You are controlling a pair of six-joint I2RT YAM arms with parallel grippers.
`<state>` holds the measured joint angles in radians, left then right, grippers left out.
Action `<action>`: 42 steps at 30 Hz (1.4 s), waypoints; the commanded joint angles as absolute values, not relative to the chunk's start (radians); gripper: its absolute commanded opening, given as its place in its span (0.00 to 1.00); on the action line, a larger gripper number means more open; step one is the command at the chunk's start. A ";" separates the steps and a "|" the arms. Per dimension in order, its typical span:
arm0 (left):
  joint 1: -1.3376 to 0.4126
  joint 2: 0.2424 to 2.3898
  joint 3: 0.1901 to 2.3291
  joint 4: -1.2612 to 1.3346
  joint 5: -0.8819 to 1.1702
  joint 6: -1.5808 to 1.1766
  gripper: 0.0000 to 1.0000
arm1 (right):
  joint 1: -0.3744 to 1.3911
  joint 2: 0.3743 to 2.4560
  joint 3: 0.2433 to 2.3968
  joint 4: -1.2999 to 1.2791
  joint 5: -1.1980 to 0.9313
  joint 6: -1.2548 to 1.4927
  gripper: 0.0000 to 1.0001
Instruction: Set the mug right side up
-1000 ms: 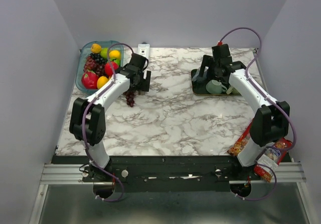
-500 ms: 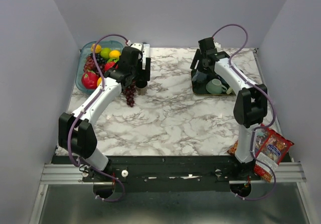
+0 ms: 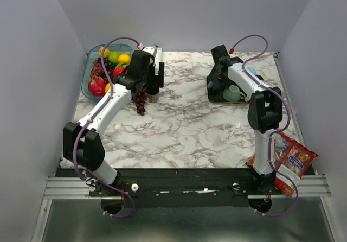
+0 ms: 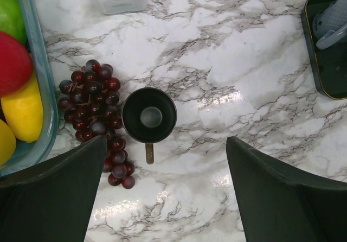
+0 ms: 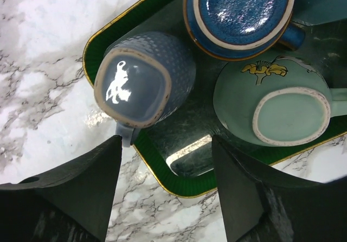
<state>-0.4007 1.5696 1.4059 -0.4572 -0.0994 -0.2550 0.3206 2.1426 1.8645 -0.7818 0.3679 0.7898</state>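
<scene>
A dark mug [image 4: 149,115] stands on the marble next to the grapes [image 4: 97,112], handle toward me; it looks mouth up. My left gripper [image 4: 166,144] hovers open and empty above it, also in the top view [image 3: 154,87]. On the green tray [image 5: 190,182] three mugs rest bottom up: a grey-blue one [image 5: 143,79], a glazed blue one [image 5: 241,11] and a pale green one [image 5: 276,106]. My right gripper [image 5: 167,144] is open and empty above the tray's near left corner, in the top view [image 3: 217,82].
A glass bowl of fruit [image 3: 105,68] sits at the back left, with the grapes [image 3: 141,105] beside it. A white box [image 3: 155,52] lies at the back edge. Snack bags [image 3: 293,163] lie at the front right by the right arm's base.
The left arm rose and pulled back over the dark mug, then held still. The right gripper turned and came down over the tray's left side.
</scene>
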 commanded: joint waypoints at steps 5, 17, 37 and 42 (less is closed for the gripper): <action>-0.405 1.542 1.394 -0.442 -0.069 -0.258 0.99 | 0.324 2.200 1.917 -0.776 0.433 0.850 0.76; -0.405 1.543 1.387 -0.442 -0.066 -0.256 0.99 | 0.324 2.246 1.953 -0.802 0.440 0.874 0.68; -0.405 1.560 1.390 -0.442 -0.064 -0.256 0.99 | 0.324 2.232 1.933 -0.775 0.476 0.732 0.02; -0.403 1.560 1.390 -0.440 -0.058 -0.255 0.99 | 0.328 2.186 1.904 -0.704 0.431 0.631 0.01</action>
